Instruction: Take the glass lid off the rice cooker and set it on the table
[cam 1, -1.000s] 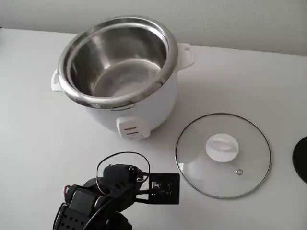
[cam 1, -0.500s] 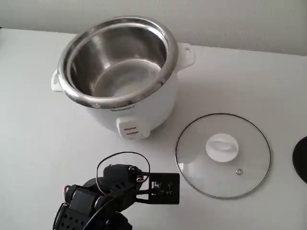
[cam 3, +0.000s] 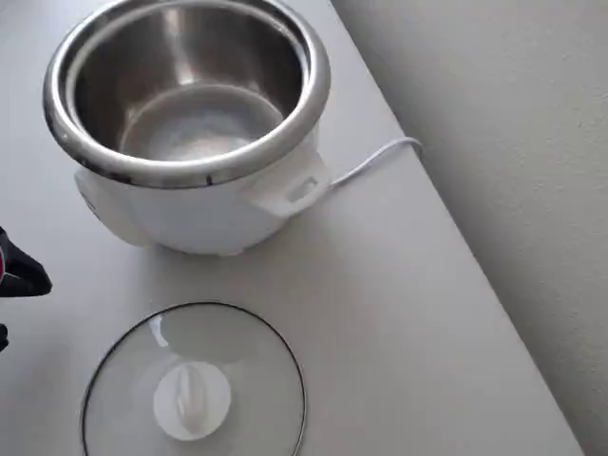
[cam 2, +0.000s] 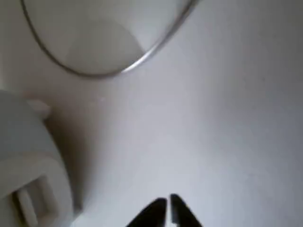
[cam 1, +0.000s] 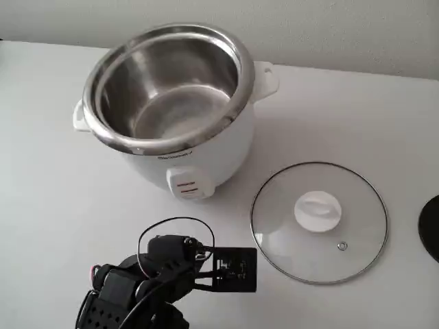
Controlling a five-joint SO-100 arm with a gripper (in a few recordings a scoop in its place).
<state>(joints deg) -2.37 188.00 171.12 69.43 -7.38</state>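
Observation:
The rice cooker (cam 1: pixel 212 154) stands uncovered at the back of the table (cam 1: pixel 55 199), its shiny steel pot empty; it also shows in the overhead view (cam 3: pixel 190 204) and at the left of the wrist view (cam 2: pixel 28 165). The glass lid (cam 1: pixel 319 223) lies flat on the table to the cooker's right in the overhead view, white knob up. In the fixed view the lid (cam 3: pixel 193 385) lies below the cooker. My arm (cam 1: pixel 147 274) is folded low at the table's near edge, apart from both. My gripper (cam 2: pixel 168 208) is shut on nothing, well short of the lid's rim (cam 2: pixel 142 54).
A black round object (cam 1: pixel 431 227) pokes in at the right edge of the overhead view, close to the lid. The cooker's white cord (cam 3: pixel 375 161) runs off the table edge toward the wall. Bare table lies between my arm and the cooker.

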